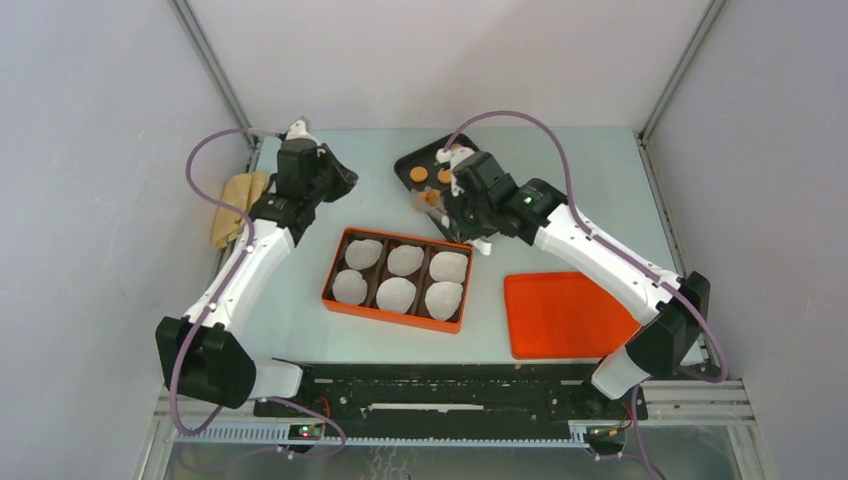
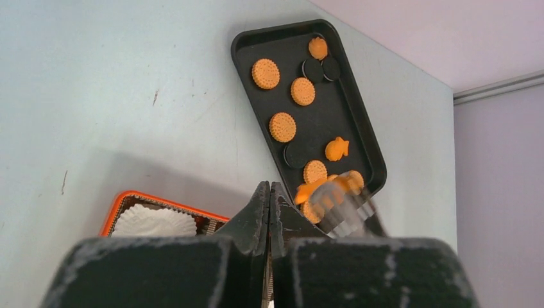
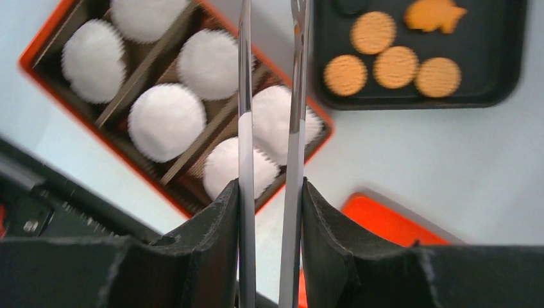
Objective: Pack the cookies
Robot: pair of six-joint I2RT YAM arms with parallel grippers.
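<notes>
Left wrist view shows the left fingers pressed together, holding nothing, above the desk. Right fingers clamp tongs, blades narrowly apart, their blurred tips over the near end of the black tray. Cookies lie on that tray, near the orange box of white liners

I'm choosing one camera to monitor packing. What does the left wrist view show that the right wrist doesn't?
Left wrist only: the shut left gripper and a blurred orange cookie at the thin metal tongs' tips. Right wrist only: the right gripper clamping those tongs, a flat orange lid. Both: the black rectangular tray of round orange-brown cookies, the orange divided box with white paper liners.
</notes>
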